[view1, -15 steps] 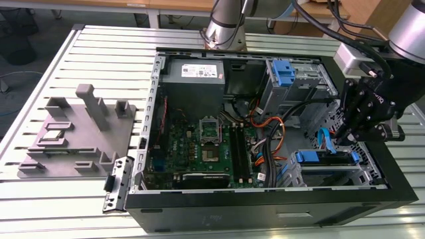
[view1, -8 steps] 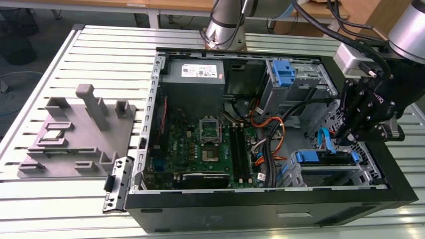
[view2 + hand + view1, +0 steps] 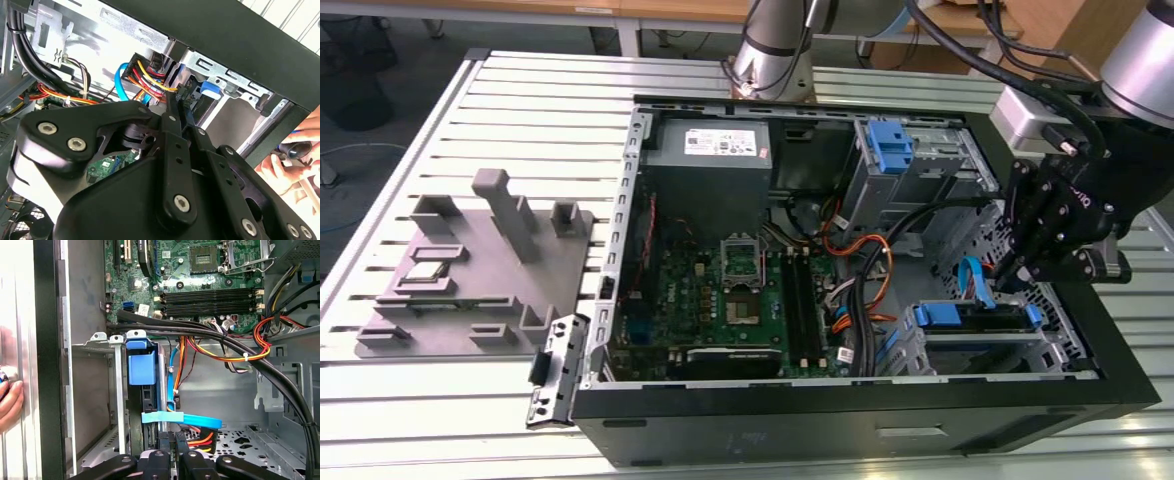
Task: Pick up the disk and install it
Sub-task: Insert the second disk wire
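The disk [image 3: 974,322] sits in the lower drive cage at the case's front corner, on the exterior view's right, with blue rails along its sides. In the first wrist view the disk [image 3: 150,405] stands edge-on between the cage's metal walls, under a blue rail tab [image 3: 141,367]. My gripper [image 3: 1017,280] hangs inside the case just above the disk's rear end. In the second wrist view the gripper [image 3: 176,98] has its fingers [image 3: 172,135] pressed together, their tips at the plug of a coloured wire bundle [image 3: 150,80] by the disk's blue tab [image 3: 210,90]. The first wrist view has the gripper [image 3: 173,440] below a blue flat cable [image 3: 182,418].
A grey power supply [image 3: 707,145] and a bare blue bracket [image 3: 887,150] are at the case's far side. Thick black cables [image 3: 220,337] cross the motherboard [image 3: 720,290]. A grey fixture [image 3: 467,270] lies on the slatted table. A person's hand [image 3: 292,162] rests outside the case wall.
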Controlling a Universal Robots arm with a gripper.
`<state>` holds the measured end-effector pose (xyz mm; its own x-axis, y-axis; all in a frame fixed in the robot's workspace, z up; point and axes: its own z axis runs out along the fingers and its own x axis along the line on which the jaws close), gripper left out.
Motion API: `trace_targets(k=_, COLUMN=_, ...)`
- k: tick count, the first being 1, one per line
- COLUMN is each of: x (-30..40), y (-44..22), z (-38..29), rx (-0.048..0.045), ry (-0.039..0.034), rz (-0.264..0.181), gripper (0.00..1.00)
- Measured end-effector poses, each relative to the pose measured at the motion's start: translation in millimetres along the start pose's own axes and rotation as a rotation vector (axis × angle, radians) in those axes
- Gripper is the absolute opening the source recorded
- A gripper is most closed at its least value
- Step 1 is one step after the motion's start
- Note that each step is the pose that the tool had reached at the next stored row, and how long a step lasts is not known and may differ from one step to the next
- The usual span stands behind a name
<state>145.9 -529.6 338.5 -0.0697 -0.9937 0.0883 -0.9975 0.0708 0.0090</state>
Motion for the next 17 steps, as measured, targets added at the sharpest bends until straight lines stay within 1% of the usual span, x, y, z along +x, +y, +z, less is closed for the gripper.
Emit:
trace_targets(k=4, x=0.0, y=0.0, z=-0.7, rx=0.0001, ry=0.0003, rz=0.000, gripper=0.16)
trace_targets(k=8, x=0.5, y=0.1, z=-5.2, rx=0.0000, ry=0.0000, rz=0.000, gripper=0.16)
trace_targets(k=10, x=0.9, y=0.0, z=-6.8, rx=0.0001, ry=0.0010, rz=0.000, gripper=0.16)
trace_targets(k=11, x=0.9, y=0.1, z=-7.0, rx=0.0004, ry=0.0052, rz=0.000, gripper=0.16)
trace_targets(k=12, x=1.1, y=0.1, z=-7.3, rx=0.0012, ry=0.0164, rz=0.000, gripper=0.16)
trace_targets(k=15, x=1.3, y=0.1, z=-7.4, rx=0.0040, ry=0.0535, rz=0.001, gripper=0.16)
trace_targets(k=16, x=1.3, y=0.3, z=-7.5, rx=0.0048, ry=0.0626, rz=0.001, gripper=0.16)
trace_targets(k=17, x=1.4, y=0.8, z=-7.3, rx=0.0050, ry=0.0652, rz=0.001, gripper=0.16)
